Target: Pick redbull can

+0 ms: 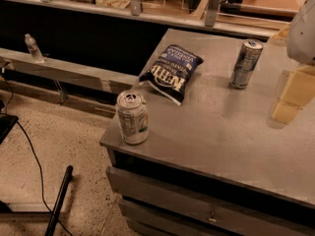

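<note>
Blue and silver panels are covering the redbull can (245,64), which is standing upright toward the far right of the bench (221,136), with its silver top and blue tab showing. Nothing is touching it, and bare grey metal is lying all around its base.

To the right of the can and a little nearer, the hand (290,100) is hanging over the bench at the right edge of the view. It is showing as pale tan blocks, well apart from the can. It is wide open, and it is holding nothing that can be seen. Above it, a rounded white part of the arm (302,28) is filling the upper right corner.

Left of the redbull can, a dark blue Kettle chip bag (170,73) is lying flat with its white lettering facing up, one end reaching close to the left edge of the bench. Nearer still, by the near left corner, a shorter, wider silver-white can (132,117) is standing upright with its top opened.

Drawers (197,200) are running along the bench front. On the left, a water bottle (32,47) is standing on a low ledge, and a black cable (29,146) is trailing across the speckled floor (74,141).
</note>
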You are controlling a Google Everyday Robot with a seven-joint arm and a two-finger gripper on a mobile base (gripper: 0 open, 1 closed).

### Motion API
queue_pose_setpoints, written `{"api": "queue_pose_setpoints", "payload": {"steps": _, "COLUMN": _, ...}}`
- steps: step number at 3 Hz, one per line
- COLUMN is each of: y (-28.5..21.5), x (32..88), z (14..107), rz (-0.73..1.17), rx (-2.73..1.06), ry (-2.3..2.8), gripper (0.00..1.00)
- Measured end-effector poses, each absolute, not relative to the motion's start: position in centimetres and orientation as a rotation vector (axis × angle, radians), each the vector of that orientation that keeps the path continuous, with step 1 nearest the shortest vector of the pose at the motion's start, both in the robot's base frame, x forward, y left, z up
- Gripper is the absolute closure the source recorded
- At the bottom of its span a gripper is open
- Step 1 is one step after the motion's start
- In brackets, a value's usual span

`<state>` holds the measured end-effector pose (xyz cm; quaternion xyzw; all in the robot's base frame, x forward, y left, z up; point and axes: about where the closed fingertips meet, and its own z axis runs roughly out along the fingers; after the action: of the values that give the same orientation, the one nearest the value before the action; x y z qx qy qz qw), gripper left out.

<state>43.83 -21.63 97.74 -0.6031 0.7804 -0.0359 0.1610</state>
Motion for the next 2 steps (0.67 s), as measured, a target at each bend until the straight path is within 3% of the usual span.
{"api": "queue_pose_setpoints", "payload": {"steps": 2, "y": -22.6, "x": 45.5, "z": 97.4, "rz": -0.069, "rx": -1.656, "ry": 2.228, "gripper": 0.00}}
